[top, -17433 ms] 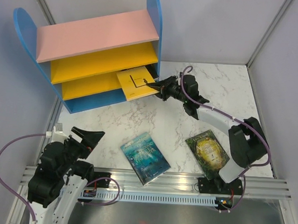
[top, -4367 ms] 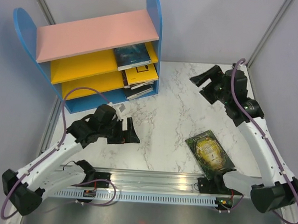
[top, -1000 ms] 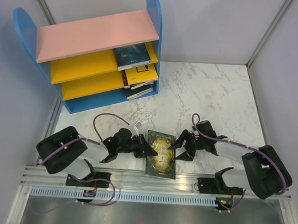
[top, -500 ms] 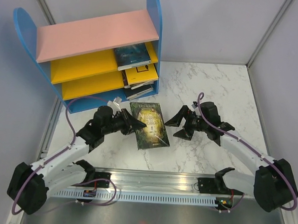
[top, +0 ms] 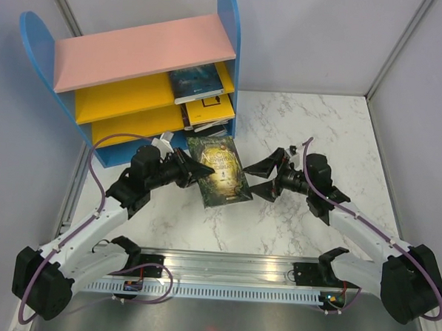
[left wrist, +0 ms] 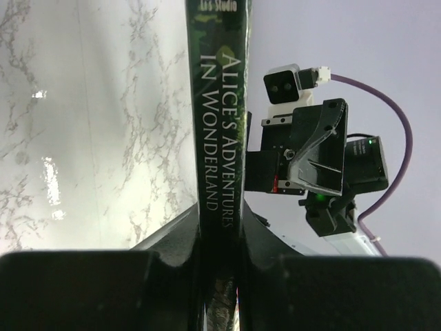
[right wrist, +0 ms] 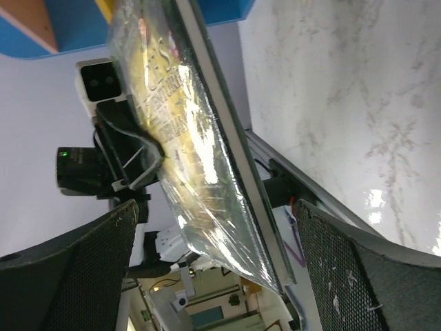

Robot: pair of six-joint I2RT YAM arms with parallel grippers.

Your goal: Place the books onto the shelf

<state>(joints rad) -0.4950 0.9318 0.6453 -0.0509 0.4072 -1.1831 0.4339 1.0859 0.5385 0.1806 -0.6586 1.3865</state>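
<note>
While the left gripper [top: 193, 174] was clenched across the spine of the Alice's Adventures in Wonderland paperback [top: 221, 171], the book jutted out ahead of its fingers, apparently raised off the worktop [top: 319, 133]. The right gripper [top: 258, 179] gaped wide, holding nothing, just beyond the book's far edge. The shelf [top: 138, 51] stood close past the book; a one-sided hold probably served to leave the far edge free for the right gripper to take.
</note>
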